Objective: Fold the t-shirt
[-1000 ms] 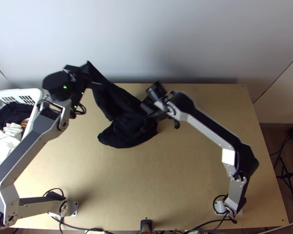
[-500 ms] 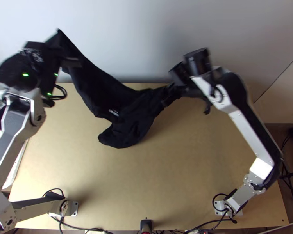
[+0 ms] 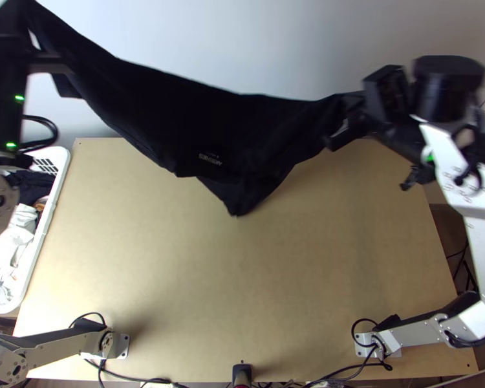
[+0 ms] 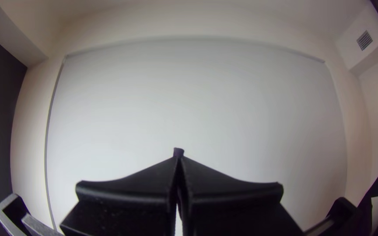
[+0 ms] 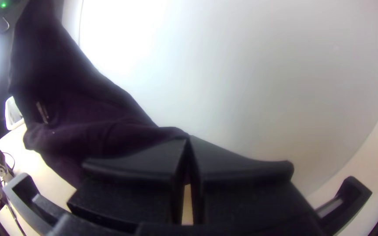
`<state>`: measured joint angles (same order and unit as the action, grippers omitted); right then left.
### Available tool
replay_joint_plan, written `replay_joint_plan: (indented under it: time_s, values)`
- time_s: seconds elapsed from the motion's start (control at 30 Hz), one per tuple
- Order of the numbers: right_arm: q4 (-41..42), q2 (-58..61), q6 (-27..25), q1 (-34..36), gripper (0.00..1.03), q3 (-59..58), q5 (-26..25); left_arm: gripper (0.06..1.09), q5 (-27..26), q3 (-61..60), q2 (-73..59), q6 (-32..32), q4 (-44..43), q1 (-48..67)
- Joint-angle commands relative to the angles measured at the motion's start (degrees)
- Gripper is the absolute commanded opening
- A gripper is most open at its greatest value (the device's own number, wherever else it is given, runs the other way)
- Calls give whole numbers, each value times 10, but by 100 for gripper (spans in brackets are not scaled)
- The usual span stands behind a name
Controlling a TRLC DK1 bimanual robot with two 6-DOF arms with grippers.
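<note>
The black fabric t-shirt (image 3: 178, 123) hangs between the two arms over the far side of the light wooden surface (image 3: 242, 291); whether its lower tip touches down, I cannot tell. The left gripper (image 4: 178, 157) and right gripper (image 5: 188, 140) have their jaws closed on opposite ends of its upper edge, held wide apart probably to draw out creases before laying it flat.
</note>
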<state>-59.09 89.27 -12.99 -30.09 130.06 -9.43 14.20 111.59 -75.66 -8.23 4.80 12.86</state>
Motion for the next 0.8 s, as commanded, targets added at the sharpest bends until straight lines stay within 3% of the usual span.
replay_joint_plan:
  time_s: [0.0, 0.27, 0.77]
  values:
    - [24, -48, -14, 11, 3, 10, -40, 9, 8, 68, 11, -6, 9, -8]
    - [85, -106, -62, 2, 3, 12, -69, 9, 8, 158, 20, -11, 48, -8]
    - [57, -176, -70, -21, 3, 3, -75, 9, -6, 157, 107, -14, 195, 52]
